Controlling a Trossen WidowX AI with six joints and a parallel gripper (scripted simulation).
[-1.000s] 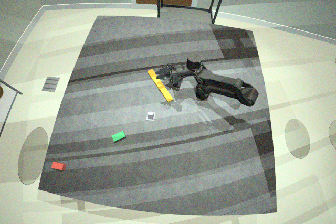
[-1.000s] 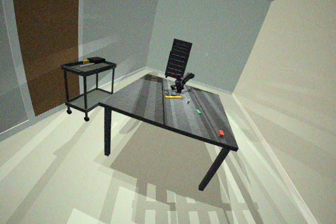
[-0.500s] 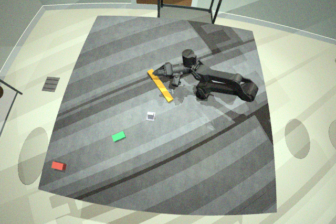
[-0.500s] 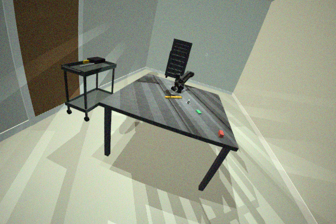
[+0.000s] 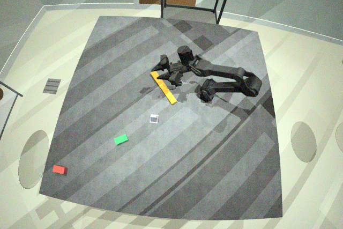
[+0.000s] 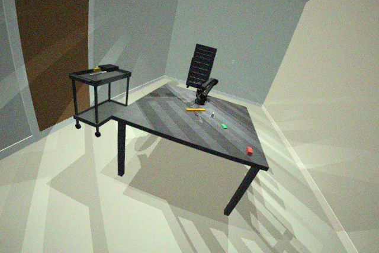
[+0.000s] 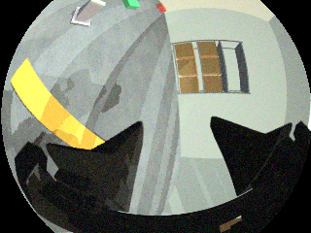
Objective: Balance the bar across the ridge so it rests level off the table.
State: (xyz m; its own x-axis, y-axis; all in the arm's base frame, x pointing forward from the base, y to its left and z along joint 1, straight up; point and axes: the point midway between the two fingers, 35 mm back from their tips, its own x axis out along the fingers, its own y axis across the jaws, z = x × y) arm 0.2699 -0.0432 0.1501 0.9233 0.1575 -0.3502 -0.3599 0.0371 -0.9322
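The yellow bar point(image 5: 165, 89) point(image 6: 195, 109) point(image 7: 53, 112) lies flat on the dark table, slanting in the top view. A small white piece, apparently the ridge point(image 5: 153, 116) point(image 6: 212, 114) point(image 7: 90, 11), stands apart from the bar, beyond its lower-right end in the top view. My gripper point(image 5: 155, 74) point(image 7: 178, 123) is open, its fingers wide apart with nothing between them. In the top view it appears over or beside the bar's upper-left end; its height is hard to tell. In the wrist view the bar passes behind the left finger, which hides its near end.
A green block point(image 5: 120, 139) point(image 6: 224, 126) point(image 7: 131, 3) lies past the white piece. A red block point(image 5: 59, 169) point(image 6: 249, 150) point(image 7: 161, 8) lies near the table's far corner from the arm. A dark cart point(image 6: 97, 79) stands by the table.
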